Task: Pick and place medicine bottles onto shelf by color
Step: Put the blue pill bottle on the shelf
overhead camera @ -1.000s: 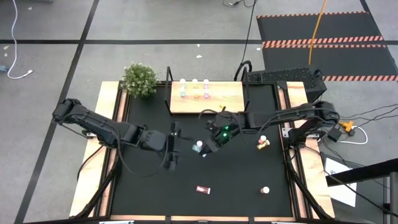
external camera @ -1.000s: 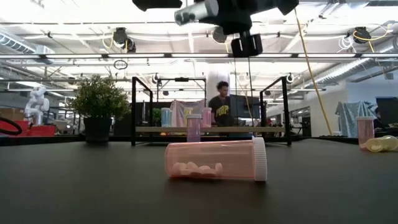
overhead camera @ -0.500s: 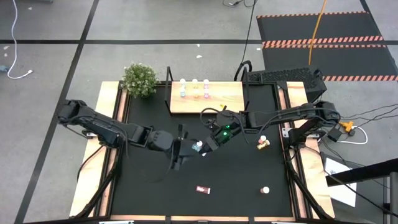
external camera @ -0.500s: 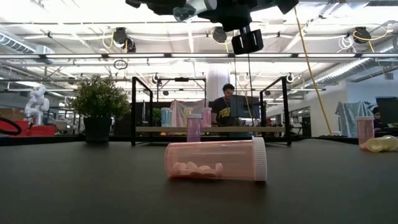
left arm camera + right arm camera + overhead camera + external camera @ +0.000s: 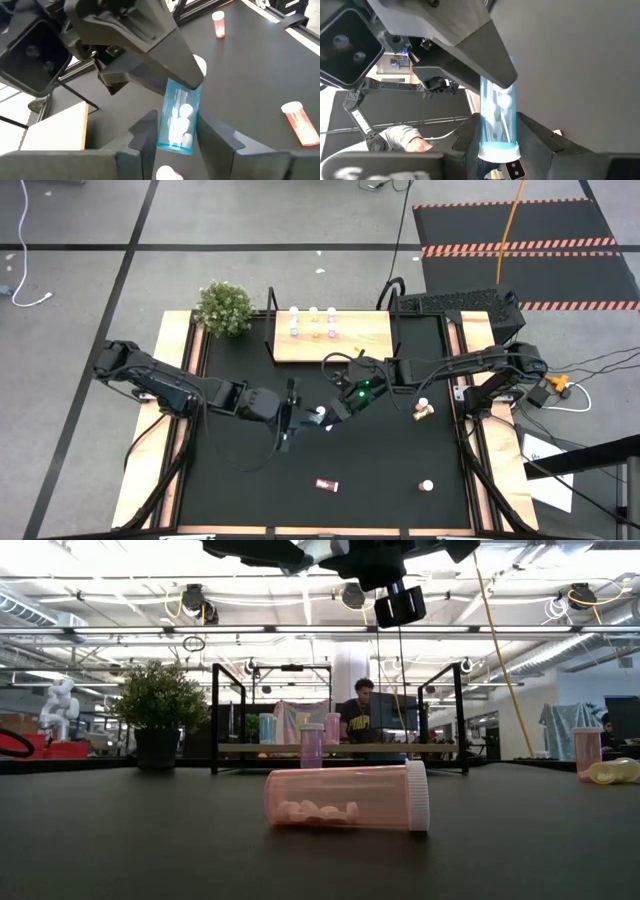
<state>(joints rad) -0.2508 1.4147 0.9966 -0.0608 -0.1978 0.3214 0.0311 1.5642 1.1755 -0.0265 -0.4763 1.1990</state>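
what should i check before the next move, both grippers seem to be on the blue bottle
1. Left gripper around the blue bottle: ok, a finger lies against each side of its body.
2. Right gripper on the same bottle: ok, shut on it near the cap end, so the bottle is held from both ends.
3. Left grip firm enough to carry the bottle alone: cannot tell.
4. Bottle clear of the table: ok, both grippers hang high above the black mat in the low view.
5. Room on the shelf: ok, bare board beside the bottles standing there.
6. Blue spot on the shelf: ok, a blue shelf bottle stands at its left end.
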